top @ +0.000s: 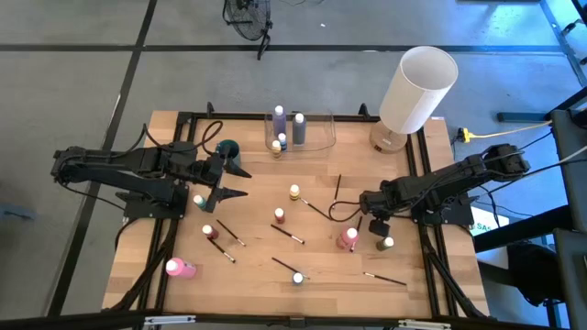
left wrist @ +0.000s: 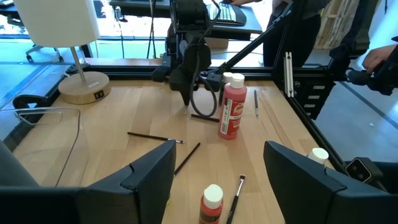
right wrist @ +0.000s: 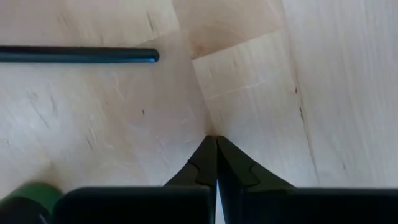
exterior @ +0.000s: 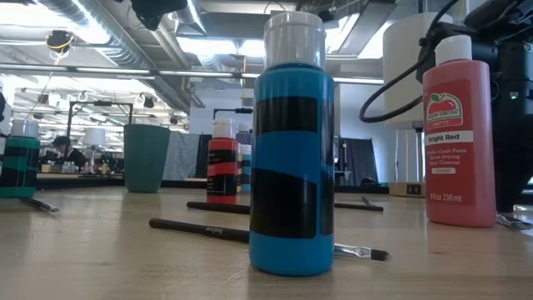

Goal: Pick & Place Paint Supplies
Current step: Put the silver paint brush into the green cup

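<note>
A: Which step is in hand?

B: A pick, I judge, and it looks like a miss. The right claw (right wrist: 216,140) points down at the bare table (top: 257,266), fingers pressed together on nothing. A paintbrush handle (right wrist: 78,55) lies just ahead of its tips, untouched, and the red paint bottle (top: 348,239) stands right beside it.

A: And the left claw (top: 231,181)?

B: It hovers with fingers apart, empty, a dark teal cup (top: 227,149) just beside it and a teal bottle (top: 199,202) close under its arm.

A: So what next?

B: The right claw needs to part its fingers, shift over the brush or the bottle, and close again, then carry it towards the clear container (top: 316,137), far ahead of it.

A: How many are left?

B: Roughly eight bottles loose on the table, about seven brushes, and some four bottles already in the container. Small ones may hide.
</note>
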Available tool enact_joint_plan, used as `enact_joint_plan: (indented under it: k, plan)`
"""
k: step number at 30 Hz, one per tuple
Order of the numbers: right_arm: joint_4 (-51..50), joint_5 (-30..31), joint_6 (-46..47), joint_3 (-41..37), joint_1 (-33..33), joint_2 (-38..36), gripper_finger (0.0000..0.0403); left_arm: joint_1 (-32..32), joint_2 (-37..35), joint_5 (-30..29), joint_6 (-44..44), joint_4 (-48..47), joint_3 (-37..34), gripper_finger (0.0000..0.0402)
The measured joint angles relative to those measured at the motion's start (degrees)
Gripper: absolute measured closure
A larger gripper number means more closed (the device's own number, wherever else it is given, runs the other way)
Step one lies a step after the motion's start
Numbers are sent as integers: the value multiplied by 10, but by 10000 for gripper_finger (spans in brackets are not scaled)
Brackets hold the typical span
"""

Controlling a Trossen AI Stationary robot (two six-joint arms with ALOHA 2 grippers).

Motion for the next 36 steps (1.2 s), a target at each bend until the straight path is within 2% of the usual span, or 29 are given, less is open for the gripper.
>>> enact_joint_plan:
  k: [5,8,13,22,36]
  plan:
    - [-57,53,4,31,-1,1,402,0,0,0,-5,0,0,162]
    - [-90,59,10,45,-2,1,402,0,0,0,-11,4,0,162]
    - [-100,67,12,73,-2,1,403,0,0,0,-11,4,0,162]
    - [-142,120,17,147,-2,0,403,0,0,0,-7,16,0,162]
    - [-174,172,-15,259,-2,0,403,0,0,-1,-5,39,0,162]
